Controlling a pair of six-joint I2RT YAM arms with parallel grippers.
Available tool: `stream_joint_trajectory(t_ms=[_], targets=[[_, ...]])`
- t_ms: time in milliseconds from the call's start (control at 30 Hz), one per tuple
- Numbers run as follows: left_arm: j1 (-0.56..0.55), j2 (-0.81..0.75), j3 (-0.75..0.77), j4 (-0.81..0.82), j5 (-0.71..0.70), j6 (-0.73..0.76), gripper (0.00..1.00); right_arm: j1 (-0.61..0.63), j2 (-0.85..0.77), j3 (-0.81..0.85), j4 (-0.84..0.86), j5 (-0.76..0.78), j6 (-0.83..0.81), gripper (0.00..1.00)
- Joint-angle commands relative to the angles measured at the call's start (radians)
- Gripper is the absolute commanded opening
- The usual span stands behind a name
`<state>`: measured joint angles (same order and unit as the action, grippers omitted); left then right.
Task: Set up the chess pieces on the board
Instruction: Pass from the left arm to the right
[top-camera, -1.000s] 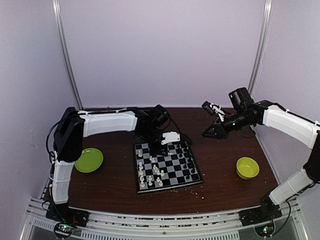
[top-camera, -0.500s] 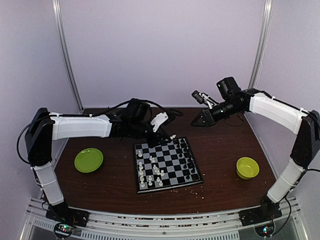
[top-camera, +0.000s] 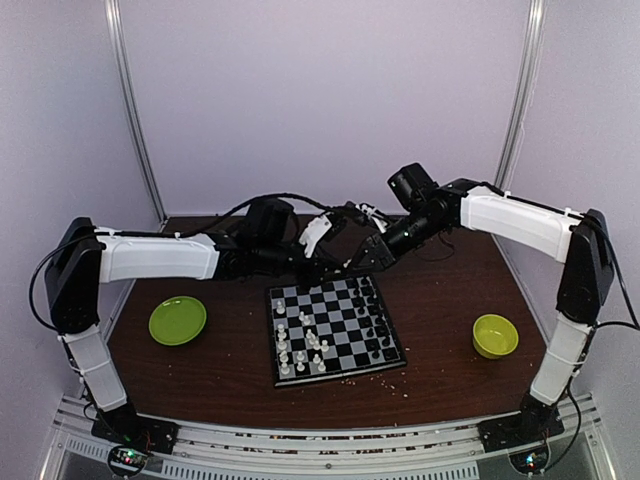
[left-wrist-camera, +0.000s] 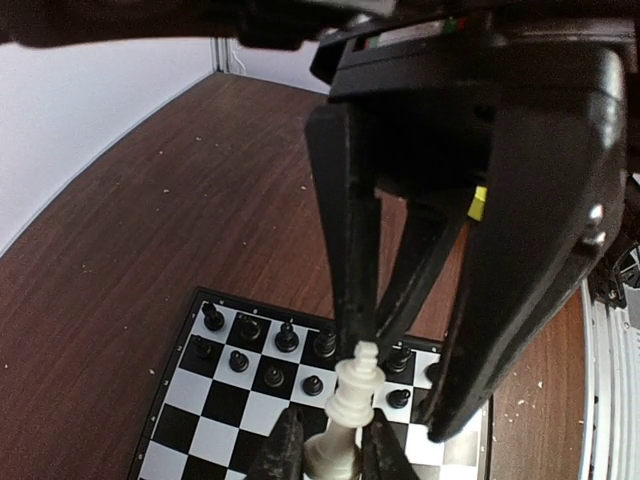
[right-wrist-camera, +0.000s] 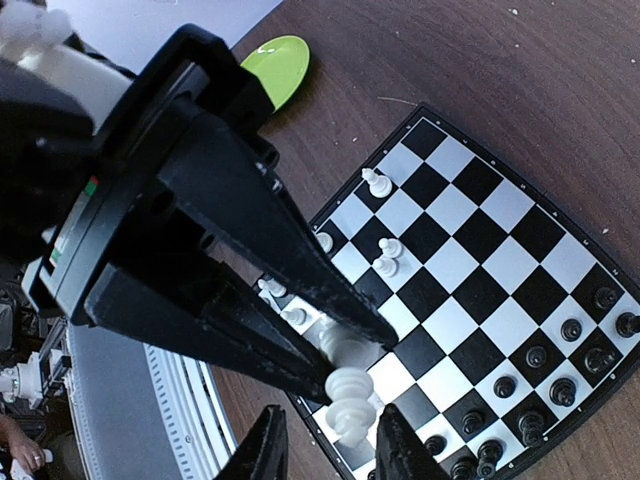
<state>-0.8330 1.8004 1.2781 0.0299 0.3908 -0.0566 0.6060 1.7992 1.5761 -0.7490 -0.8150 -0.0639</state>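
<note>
Above the far edge of the board (top-camera: 350, 345) my left gripper (top-camera: 343, 255) is shut on the base of a white king (left-wrist-camera: 352, 415), which it holds in the air. In the left wrist view my left gripper (left-wrist-camera: 330, 455) shows at the bottom edge. My right gripper (top-camera: 366, 250) has come up against it from the right. In the right wrist view my right gripper (right-wrist-camera: 330, 445) stands open, one finger on each side of the king's top (right-wrist-camera: 350, 405), with gaps showing. White chess pieces (top-camera: 300, 345) stand on the board's near left, black ones (top-camera: 372, 320) along its right.
A lime-green plate (top-camera: 178, 320) lies left of the board and a lime-green bowl (top-camera: 494, 335) to its right. Pale crumbs dot the brown table (top-camera: 440, 300) near the board's front edge. Both arms stretch across the table's far half.
My right arm has swung left to meet the left gripper, and its jaws have widened. My left arm has lifted the white king off the board to its far edge.
</note>
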Motion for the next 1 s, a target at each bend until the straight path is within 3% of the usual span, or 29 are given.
stream_joint_trajectory(t_ms=[0,233,467,967], targets=[[-0.002,-0.044,-0.023,0.078,0.026,-0.017,0.15,0.006,0.019,0.036,0.006,-0.026,0.043,0.29],[-0.002,-0.044,-0.035,0.089,0.038,-0.014,0.15,0.006,0.025,0.034,0.028,-0.053,0.061,0.21],[-0.002,-0.045,-0.046,0.097,0.039,-0.012,0.15,0.005,0.007,0.026,0.053,-0.063,0.081,0.26],[-0.002,-0.062,-0.072,0.123,0.048,-0.013,0.15,0.004,0.017,0.028,0.082,-0.065,0.114,0.22]])
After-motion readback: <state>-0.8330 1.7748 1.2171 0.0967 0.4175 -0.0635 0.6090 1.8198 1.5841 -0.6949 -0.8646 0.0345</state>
